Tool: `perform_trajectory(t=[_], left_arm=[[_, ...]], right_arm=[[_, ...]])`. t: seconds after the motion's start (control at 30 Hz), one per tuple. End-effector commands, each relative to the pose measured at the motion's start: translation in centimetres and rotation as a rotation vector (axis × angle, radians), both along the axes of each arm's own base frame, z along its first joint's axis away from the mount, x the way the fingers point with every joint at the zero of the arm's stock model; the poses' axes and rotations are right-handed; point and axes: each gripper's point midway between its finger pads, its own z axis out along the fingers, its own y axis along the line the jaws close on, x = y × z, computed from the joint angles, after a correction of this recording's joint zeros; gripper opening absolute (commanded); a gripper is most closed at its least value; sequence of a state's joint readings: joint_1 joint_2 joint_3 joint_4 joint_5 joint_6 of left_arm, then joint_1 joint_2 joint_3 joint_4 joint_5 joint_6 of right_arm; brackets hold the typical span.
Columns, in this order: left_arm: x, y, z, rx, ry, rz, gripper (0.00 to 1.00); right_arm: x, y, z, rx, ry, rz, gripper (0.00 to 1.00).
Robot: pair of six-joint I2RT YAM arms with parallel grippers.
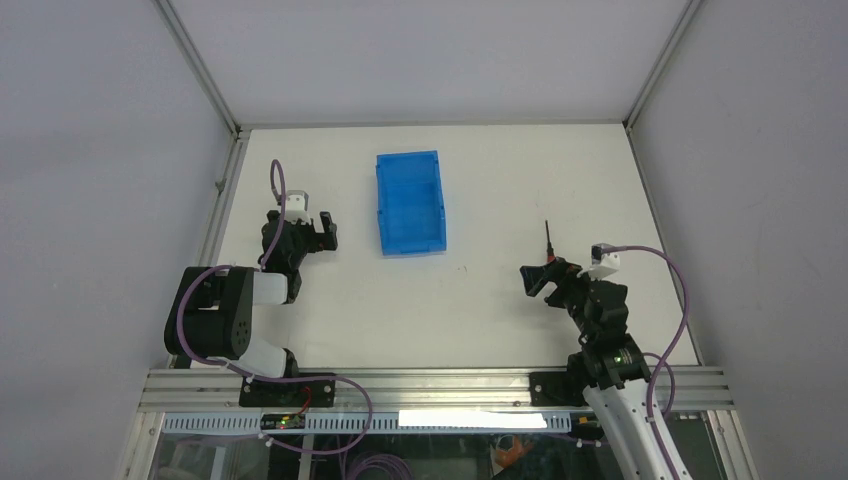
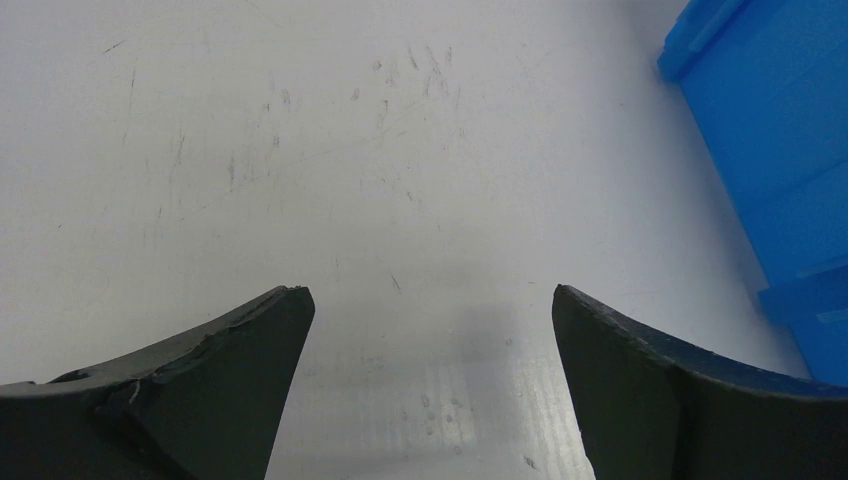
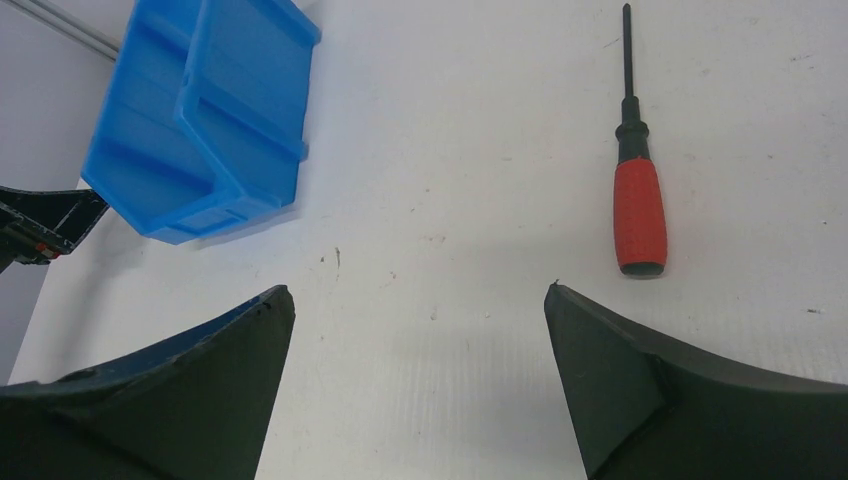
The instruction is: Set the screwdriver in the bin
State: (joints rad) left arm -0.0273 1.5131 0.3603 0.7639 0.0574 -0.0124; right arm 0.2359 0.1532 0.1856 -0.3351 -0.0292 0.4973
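**One screwdriver (image 3: 633, 145), one bin (image 1: 409, 203), two arms**

One red-handled screwdriver lies flat on the table (image 1: 480, 310), well to the right of the bin and outside it, with its shaft pointing away from the bases. The right gripper (image 3: 418, 300) is just short of the handle, jaws spread wide and empty. The handle lies ahead and right of the gap. The left gripper (image 2: 430, 310) is left of the bin, jaws parted and empty.

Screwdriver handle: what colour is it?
The screwdriver has a red handle, seen most clearly in the right wrist view.
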Motion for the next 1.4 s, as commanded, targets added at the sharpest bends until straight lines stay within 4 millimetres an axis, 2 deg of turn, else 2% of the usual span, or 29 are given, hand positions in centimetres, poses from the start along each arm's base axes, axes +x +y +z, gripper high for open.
perform_trajectory(t=[0.0, 0.07, 0.13, 0.3, 0.4, 0.47, 0.53, 0.63, 0.7, 0.77, 0.9, 0.97, 1.2, 1.3, 1.37], left_arm=[[1.1, -0.4, 2.1, 0.001, -0.075, -0.010, 0.99], [1.1, -0.4, 2.1, 0.001, -0.075, -0.011, 0.99], [1.1, -0.4, 2.1, 0.001, -0.075, -0.011, 0.99], [1.1, -0.4, 2.1, 0.001, -0.075, -0.010, 0.99], [1.1, -0.4, 2.1, 0.001, -0.075, -0.010, 0.99], [1.1, -0.4, 2.1, 0.001, -0.075, -0.010, 0.99], [1.1, -0.4, 2.1, 0.001, -0.075, -0.011, 0.99], [1.2, -0.4, 2.1, 0.001, -0.075, -0.010, 0.99], [1.1, -0.4, 2.1, 0.001, -0.075, -0.011, 0.99], [1.1, -0.4, 2.0, 0.001, -0.074, -0.011, 0.99], [1.1, -0.4, 2.1, 0.001, -0.075, -0.011, 0.99], [1.1, -0.4, 2.1, 0.001, -0.076, -0.010, 0.99], [1.1, -0.4, 2.1, 0.001, -0.075, -0.010, 0.99], [1.1, -0.4, 2.1, 0.001, -0.075, -0.011, 0.99], [1.1, -0.4, 2.1, 0.001, -0.075, -0.010, 0.99]], right_arm=[[0.4, -0.2, 2.0, 0.013, -0.073, -0.020, 0.99], [0.4, -0.3, 2.8, 0.012, -0.085, -0.020, 0.99], [0.4, -0.3, 4.6, 0.013, -0.122, -0.018, 0.99], [0.7, 0.6, 11.7, -0.046, -0.263, 0.068, 0.99], [2.2, -1.2, 14.0, -0.157, -0.159, -0.015, 0.99], [3.5, -2.9, 14.1, -0.260, -0.007, -0.082, 0.99], [4.5, -4.0, 13.3, -0.372, 0.186, -0.105, 0.99], [5.6, -5.8, 11.0, -0.511, 0.504, -0.151, 0.99], [6.4, -5.7, 8.6, -0.537, 0.673, -0.094, 0.99], [6.8, -5.5, 6.8, -0.524, 0.762, -0.052, 0.99], [7.9, -5.3, 1.5, -0.503, 0.919, 0.025, 0.99], [8.1, -5.4, -0.8, -0.492, 0.971, 0.047, 0.95], [8.7, -5.5, -8.0, -0.471, 1.097, 0.118, 0.74], [9.2, -6.1, -9.8, -0.500, 1.145, 0.116, 0.60], [9.0, -6.6, -10.8, -0.526, 1.187, 0.111, 0.46]])
